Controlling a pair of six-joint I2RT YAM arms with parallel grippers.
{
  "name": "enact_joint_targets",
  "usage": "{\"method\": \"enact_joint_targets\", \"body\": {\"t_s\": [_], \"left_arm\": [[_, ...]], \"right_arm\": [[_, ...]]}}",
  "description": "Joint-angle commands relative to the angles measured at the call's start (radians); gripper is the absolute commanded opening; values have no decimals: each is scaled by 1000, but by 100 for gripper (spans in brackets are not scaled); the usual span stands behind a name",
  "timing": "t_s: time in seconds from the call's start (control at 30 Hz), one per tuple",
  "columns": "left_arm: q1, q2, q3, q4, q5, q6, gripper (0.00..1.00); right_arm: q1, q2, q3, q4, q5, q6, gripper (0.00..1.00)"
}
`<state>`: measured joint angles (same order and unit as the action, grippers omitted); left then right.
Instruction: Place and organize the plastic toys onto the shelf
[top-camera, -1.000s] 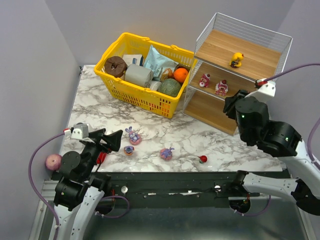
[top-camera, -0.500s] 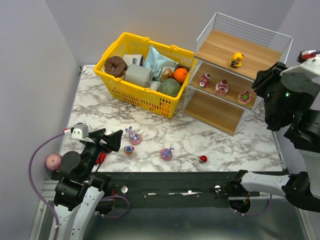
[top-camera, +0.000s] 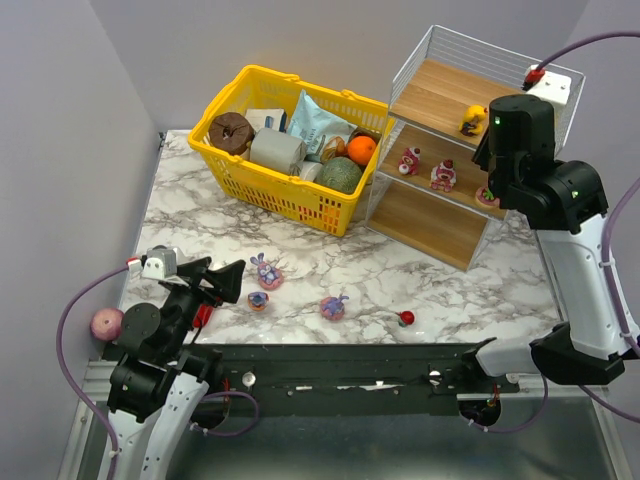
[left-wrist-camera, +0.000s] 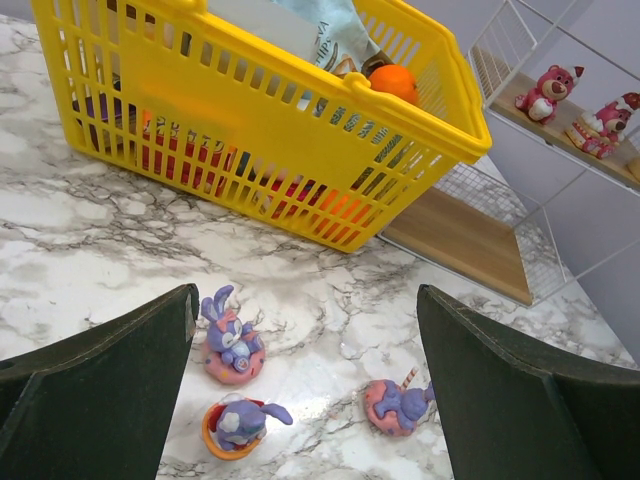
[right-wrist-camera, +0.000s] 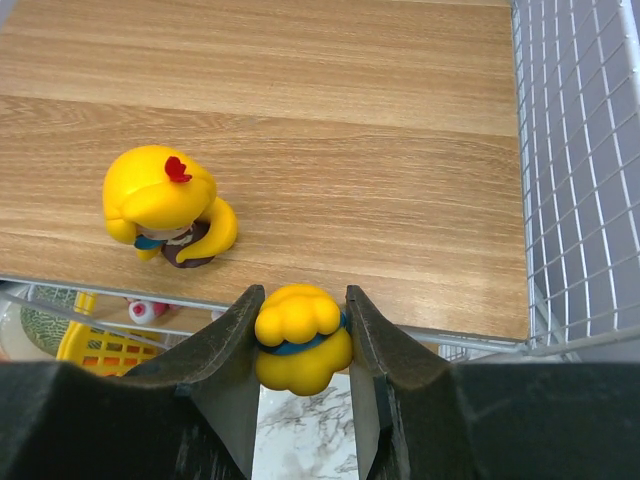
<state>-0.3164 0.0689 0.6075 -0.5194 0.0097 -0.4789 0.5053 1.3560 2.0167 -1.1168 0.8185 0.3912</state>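
The right pincer (right-wrist-camera: 303, 305) is closed partway on a yellow duck (right-wrist-camera: 300, 345), with one finger on each side of its body. In the right wrist view this duck is at the lower middle of the frame, just at the front edge of the top board of the shelf (right-wrist-camera: 350, 120). I cannot tell if it touches the board. A second yellow duck (right-wrist-camera: 165, 205) stands upright on the same board, to the upper left and apart from the held one.

In the top view, a red-pink figure (top-camera: 409, 160) and a second red-pink figure (top-camera: 443, 174) stand side by side on the middle board.

The left pincer (left-wrist-camera: 305, 295) is spread fully wide and holds nothing. It is well above the counter (top-camera: 200, 220), at the lower left of the top view. Between its fingers lie a purple bunny (left-wrist-camera: 232, 345), a second purple bunny (left-wrist-camera: 240, 425) just below it, and a third purple bunny (left-wrist-camera: 395, 405) to the right. A small red toy (top-camera: 405, 319) lies further right. The yellow basket (top-camera: 290, 190) stands at the upper centre, just beside the shelf.
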Motion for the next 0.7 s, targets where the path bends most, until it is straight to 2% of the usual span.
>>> {"method": "enact_joint_targets", "body": {"t_s": [0.0,0.5,0.67], "left_arm": [[-3,-15,-2,-4,4,5,99],[-3,-18,-3,-5,3,3,99],[-3,-15,-2,-7,1,3,99]], "right_arm": [[-25,-11,43,-40,-22,-2,1],[-120,-21,4,-17,-74,-12,1],[-145,-15,-16,-9,-97,-14,5]]}}
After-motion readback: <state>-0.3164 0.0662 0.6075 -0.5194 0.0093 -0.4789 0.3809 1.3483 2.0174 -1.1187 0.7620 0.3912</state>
